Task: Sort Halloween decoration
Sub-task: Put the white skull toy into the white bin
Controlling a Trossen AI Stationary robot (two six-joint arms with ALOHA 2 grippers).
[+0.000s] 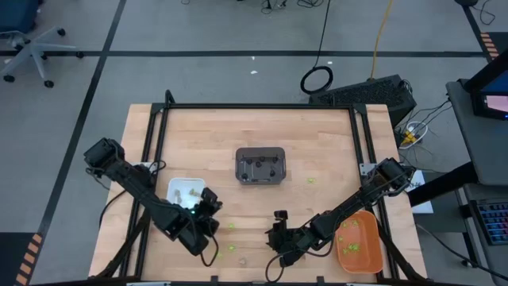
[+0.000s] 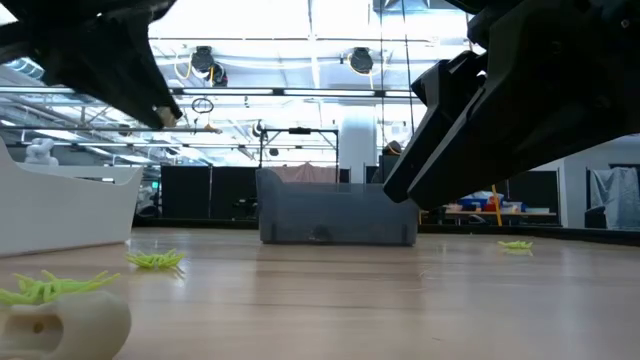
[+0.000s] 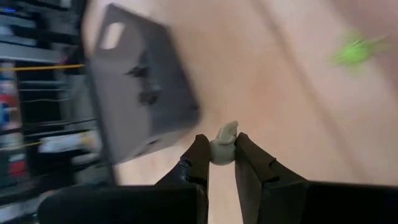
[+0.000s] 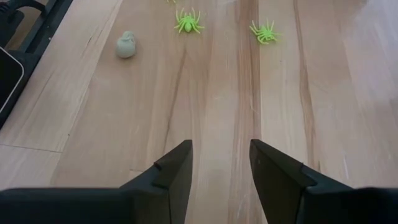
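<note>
Left end effector (image 1: 208, 208), seen from above, hangs just beside the white rectangular plastic tray (image 1: 176, 184) that holds pale tan trinkets (image 1: 187, 193); if it lets go short of the tray's rim, its load would likely land on the wooden desk (image 1: 317, 143). Right end effector (image 1: 279, 230) waits between that tray and the orange rectangular tray (image 1: 367, 230).

Across the desk at its own height, a tan skull-like trinket (image 2: 62, 322) and lime-green plastic spiders (image 2: 155, 260) lie in front of the white tray, loose.

From the left wrist, the fingers (image 3: 198, 160) pinch a small tan trinket (image 3: 222, 147) by its lower part only; such a shallow hold could slip.

From the right wrist, the jaws stand apart and empty, well short of a tan piece (image 4: 126, 45) and two green spiders (image 4: 186, 22).
</note>
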